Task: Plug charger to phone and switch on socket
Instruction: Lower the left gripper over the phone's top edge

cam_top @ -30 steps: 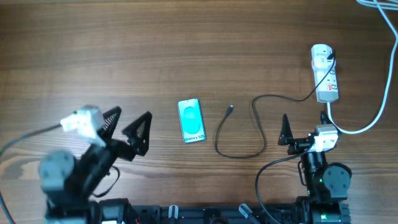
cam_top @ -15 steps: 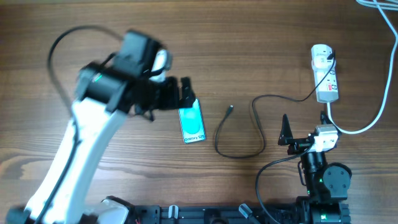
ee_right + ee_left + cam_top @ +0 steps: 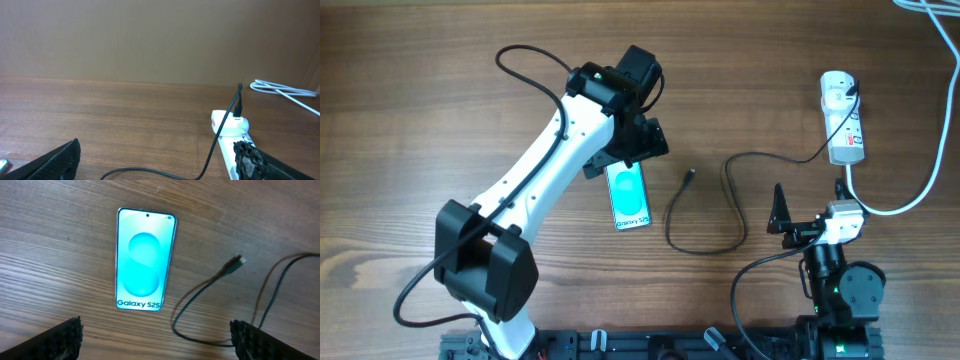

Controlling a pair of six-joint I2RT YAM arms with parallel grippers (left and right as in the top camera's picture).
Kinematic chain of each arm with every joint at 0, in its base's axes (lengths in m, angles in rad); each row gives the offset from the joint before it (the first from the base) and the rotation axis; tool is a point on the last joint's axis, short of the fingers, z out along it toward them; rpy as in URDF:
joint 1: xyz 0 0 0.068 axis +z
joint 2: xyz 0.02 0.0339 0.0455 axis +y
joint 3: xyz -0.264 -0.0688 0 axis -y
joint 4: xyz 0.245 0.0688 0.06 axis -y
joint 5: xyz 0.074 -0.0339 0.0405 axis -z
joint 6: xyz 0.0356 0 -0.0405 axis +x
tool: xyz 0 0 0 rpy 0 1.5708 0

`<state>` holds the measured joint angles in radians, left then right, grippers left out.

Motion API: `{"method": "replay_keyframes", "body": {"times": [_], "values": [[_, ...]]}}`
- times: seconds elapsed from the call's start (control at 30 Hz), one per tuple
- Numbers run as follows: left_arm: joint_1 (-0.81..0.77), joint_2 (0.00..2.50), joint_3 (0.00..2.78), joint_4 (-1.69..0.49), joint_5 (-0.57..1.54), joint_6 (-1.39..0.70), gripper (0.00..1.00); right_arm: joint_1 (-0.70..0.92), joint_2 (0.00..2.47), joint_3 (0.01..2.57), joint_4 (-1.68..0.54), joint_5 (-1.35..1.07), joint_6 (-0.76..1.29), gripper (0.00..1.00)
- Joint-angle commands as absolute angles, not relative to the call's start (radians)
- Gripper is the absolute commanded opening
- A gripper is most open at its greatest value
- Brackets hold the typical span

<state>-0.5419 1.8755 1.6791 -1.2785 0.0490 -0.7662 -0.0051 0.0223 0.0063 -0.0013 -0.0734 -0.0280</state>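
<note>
Phone (image 3: 145, 260) is lying flat mid-table (image 3: 440, 80), cyan screen up. The charger (image 3: 705, 248) loops just to its right, with the loose end near the phone but not touching and the other end plugged into the socket (image 3: 842, 118). Left gripper (image 3: 632, 150) hovers over the phone's far end, jaws spread wide and empty. Right gripper (image 3: 808, 208) sits near the socket, also spread.

Phone (image 3: 629, 197) centre; charger (image 3: 688, 181) loop just right of it, apart; socket (image 3: 843, 120) far right, further back.
</note>
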Motion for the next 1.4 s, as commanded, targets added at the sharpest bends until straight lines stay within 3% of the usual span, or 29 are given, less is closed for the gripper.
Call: {"method": "replay_keyframes", "body": {"times": [0.0, 0.37, 0.53, 0.7, 1.37], "values": [[-0.553, 1.885, 1.639, -1.274, 0.027, -0.801, 1.00, -0.003, 0.018, 0.005, 0.001, -0.067, -0.026, 1.00], [-0.554, 1.901, 1.573, -1.263, 0.016, -0.956, 1.00, -0.003, 0.018, 0.005, 0.001, -0.067, -0.026, 1.00], [-0.554, 1.966, 1.570, -1.248, 0.017, -0.944, 1.00, -0.003, 0.018, 0.005, 0.001, -0.067, -0.026, 1.00], [-0.561, 1.983, 1.570, -1.201, 0.032, -0.793, 1.00, -0.003, 0.018, 0.005, 0.001, -0.067, -0.026, 1.00], [-0.554, 1.985, 1.346, -0.975, 0.019, -0.788, 1.00, -0.003, 0.018, 0.005, 0.001, -0.067, -0.026, 1.00]]}}
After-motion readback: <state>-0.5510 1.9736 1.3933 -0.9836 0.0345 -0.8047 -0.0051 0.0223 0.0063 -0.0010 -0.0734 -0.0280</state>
